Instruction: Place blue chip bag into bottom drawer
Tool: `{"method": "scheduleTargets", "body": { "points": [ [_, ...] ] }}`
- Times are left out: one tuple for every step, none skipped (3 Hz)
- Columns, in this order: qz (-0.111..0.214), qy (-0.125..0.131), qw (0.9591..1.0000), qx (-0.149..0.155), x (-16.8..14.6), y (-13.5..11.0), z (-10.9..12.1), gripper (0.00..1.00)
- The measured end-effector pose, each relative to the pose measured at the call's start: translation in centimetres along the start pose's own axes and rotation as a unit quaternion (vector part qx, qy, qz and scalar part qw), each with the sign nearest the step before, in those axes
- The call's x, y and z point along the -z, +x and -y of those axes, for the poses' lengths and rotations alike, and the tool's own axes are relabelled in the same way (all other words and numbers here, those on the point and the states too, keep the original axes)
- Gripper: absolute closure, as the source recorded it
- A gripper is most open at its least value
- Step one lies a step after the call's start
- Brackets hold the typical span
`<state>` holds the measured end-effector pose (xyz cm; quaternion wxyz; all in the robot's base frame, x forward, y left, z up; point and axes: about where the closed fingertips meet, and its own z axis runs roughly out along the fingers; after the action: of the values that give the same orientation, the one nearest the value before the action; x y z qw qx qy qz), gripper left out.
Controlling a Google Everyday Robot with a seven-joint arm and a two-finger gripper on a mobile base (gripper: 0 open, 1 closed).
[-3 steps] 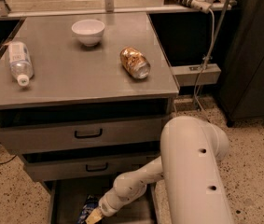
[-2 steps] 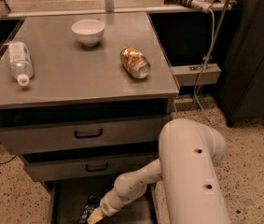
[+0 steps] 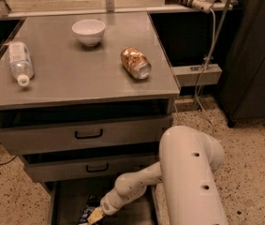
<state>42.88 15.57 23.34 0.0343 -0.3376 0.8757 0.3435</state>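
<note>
The bottom drawer (image 3: 69, 196) is pulled out below two gray drawers with black handles, at the bottom of the view. The blue chip bag (image 3: 88, 211) is held in my gripper, only partly in view at the picture's lower edge. My gripper (image 3: 94, 216) reaches down into the drawer at the end of the white arm and holds the bag.
On the gray cabinet top (image 3: 76, 74) are a white bowl (image 3: 89, 31), a gold can (image 3: 135, 63) on its side and a clear water bottle (image 3: 18, 62) on its side. A dark cabinet (image 3: 253, 55) stands at right, with cables (image 3: 211, 36) beside it.
</note>
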Motion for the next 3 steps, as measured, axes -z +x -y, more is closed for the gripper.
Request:
{"method": "scheduleTargets", "body": {
  "points": [
    [-0.006, -0.004, 1.0000, -0.001, -1.6, -0.2, 1.2, 1.00],
    [-0.008, -0.008, 0.9999, 0.006, -3.4, -1.1, 2.3, 1.00],
    [-0.010, -0.012, 0.9999, 0.006, -4.9, -1.7, 3.6, 1.00]
  ]
}}
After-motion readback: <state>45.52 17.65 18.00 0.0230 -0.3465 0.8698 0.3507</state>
